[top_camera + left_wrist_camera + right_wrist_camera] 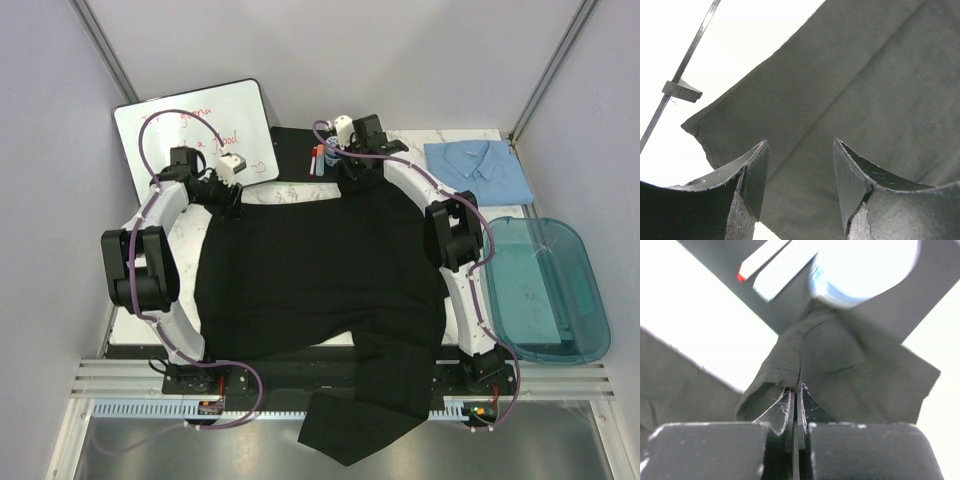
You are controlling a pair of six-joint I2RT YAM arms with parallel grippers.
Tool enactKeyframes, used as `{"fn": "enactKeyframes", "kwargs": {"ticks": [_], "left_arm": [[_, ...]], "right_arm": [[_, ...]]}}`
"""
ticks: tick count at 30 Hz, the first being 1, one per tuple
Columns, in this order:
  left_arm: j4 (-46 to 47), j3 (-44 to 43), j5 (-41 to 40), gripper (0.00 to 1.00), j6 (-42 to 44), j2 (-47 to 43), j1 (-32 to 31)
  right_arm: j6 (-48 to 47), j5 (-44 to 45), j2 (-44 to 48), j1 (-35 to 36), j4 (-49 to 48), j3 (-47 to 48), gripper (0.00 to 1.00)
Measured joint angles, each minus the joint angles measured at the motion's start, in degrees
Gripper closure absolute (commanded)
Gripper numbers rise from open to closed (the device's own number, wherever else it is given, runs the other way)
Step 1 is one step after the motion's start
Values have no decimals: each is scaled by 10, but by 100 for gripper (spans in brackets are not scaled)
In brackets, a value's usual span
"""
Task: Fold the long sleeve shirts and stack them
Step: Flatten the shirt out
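Black shirt [320,270] spread flat, 2 markers [318,158] — whiteboard [250,110] beyond, blue shirt [478,168] right

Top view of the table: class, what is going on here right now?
Two robot arms are working on a large black fabric shirt spread across the table. The right arm's fingers are shut on a bunch of its far edge; the left arm's fingers stand open over its far left corner. A folded light blue collared shirt lies at the far right.

Overhead view, wrist close-ups sharing black shirt [320,270]
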State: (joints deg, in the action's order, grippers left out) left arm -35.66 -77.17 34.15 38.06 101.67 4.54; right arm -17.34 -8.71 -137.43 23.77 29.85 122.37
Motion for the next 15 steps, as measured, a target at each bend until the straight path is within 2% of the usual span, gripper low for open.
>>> {"fn": "enactKeyframes", "kwargs": {"ticks": [2,4,6,9,15], "left_arm": [[11,0,-4,39,-7,9,0],[19,-3,-10,38,-12,21,0],[24,-10,-16,38,-14,35,1],[31,-26,-28,39,-16,57,1],[28,-89,-50,42,-11,121,2]], "right_arm": [[13,10,9,0,-30,-2,88],[20,17,12,-1,-57,4,60],[26,21,12,-1,-72,8,37],[19,23,1,0,-70,22,26],[13,2,-9,-4,-33,13,19]]}}
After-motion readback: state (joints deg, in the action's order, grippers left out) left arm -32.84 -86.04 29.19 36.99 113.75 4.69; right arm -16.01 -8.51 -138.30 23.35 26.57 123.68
